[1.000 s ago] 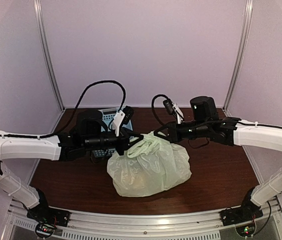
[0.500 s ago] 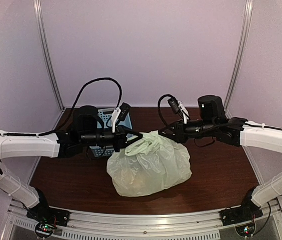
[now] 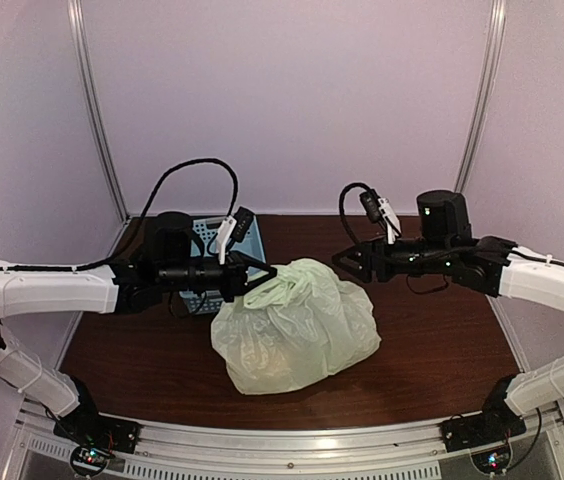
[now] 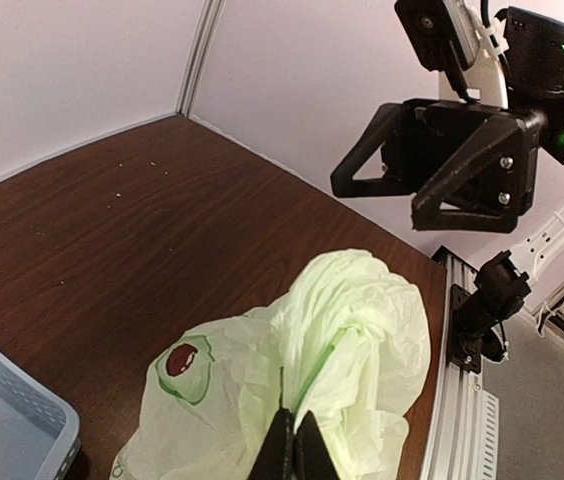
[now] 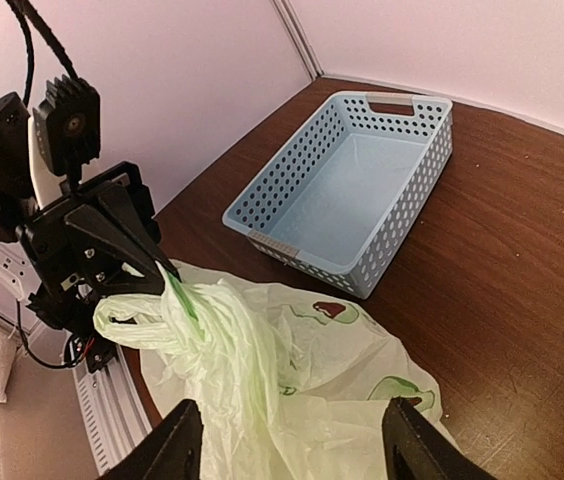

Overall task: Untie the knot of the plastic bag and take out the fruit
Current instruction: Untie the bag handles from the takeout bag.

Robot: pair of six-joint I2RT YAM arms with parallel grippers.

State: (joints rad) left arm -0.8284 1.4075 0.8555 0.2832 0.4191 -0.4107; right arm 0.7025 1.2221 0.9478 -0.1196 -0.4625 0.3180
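Note:
The pale yellow-green plastic bag [image 3: 294, 330] sits bulging at the table's middle. My left gripper [image 3: 260, 278] is shut on a twisted strand of the bag's handle [image 5: 184, 300], holding it up and to the left; in the left wrist view its fingertips [image 4: 295, 448] pinch the plastic. I cannot tell whether the bunched plastic is the knot. My right gripper [image 3: 346, 262] hangs open just right of the bag's top, touching nothing; its fingers [image 5: 177, 445] frame the bag [image 5: 332, 390] from above. The fruit is hidden inside the bag.
A light blue perforated basket [image 5: 402, 210] stands behind the bag at the back left, partly behind the left arm [image 3: 220, 232]. Dark wooden tabletop [image 3: 432, 340] lies to the bag's right. A metal rail [image 3: 292, 440] runs along the near edge.
My right gripper opened, let go of the bag's top and drew back to the right. The left gripper pulled its handle strand slightly left, and the bag's top stayed about as high as before.

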